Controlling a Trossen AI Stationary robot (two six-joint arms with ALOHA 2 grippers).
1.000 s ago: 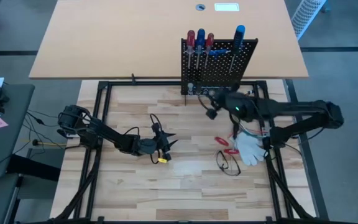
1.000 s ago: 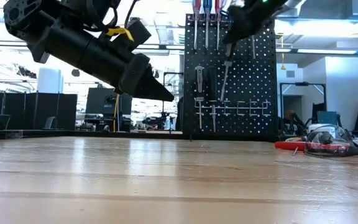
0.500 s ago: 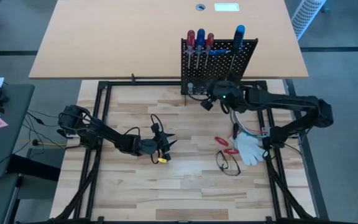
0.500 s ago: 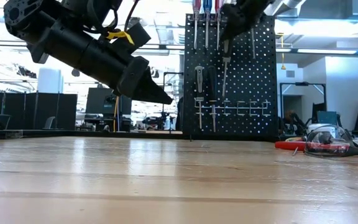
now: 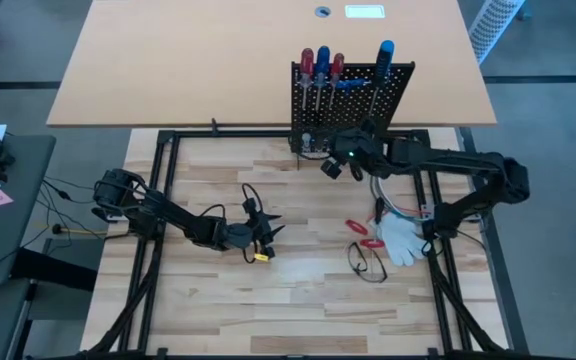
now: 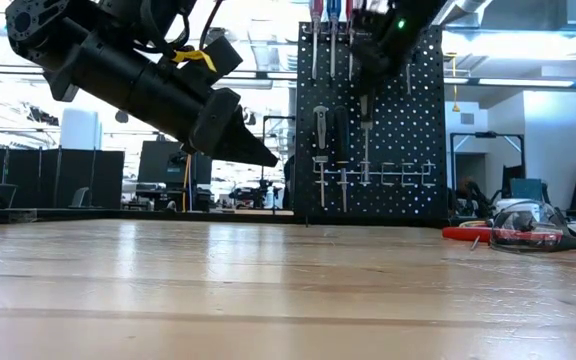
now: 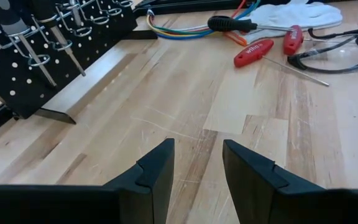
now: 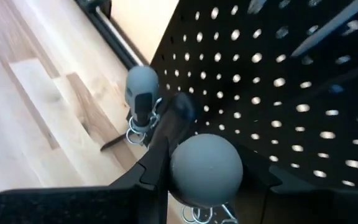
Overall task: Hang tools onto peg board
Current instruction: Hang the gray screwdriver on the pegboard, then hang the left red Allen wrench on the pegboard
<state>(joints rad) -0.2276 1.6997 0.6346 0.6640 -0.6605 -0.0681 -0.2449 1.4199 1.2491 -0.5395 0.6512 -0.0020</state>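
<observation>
On the left, the left gripper (image 5: 268, 232) waits over the wooden table (image 5: 298, 300), well apart from the peg board (image 5: 353, 105), its fingers (image 7: 154, 171) set a moderate way apart with nothing between them. Past it on the table lie the tools not yet hung: red-handled screwdrivers (image 7: 269, 45), a black-handled screwdriver (image 7: 232, 25) and, beside them, safety glasses (image 7: 337, 53) and a white glove (image 5: 400, 240). To the right, the right gripper (image 5: 340, 160) is close against the upper part of the board, holding a grey-knobbed screwdriver (image 8: 204, 169) between its fingers; it is plainly the nearer arm. The relation that matters is vertical: the tool's long axis stands nearly upright in the low view, shaft (image 6: 365, 135) pointing down at the row of ring holders (image 6: 378, 178) just below it (a second grey-topped tool (image 8: 142, 87) already sits in a neighbouring ring). Compared with a second ago, the right gripper has moved leftward and closer to the board, and the shaft, then slanted, has swung to near plumb; the left arm has not shifted.
</observation>
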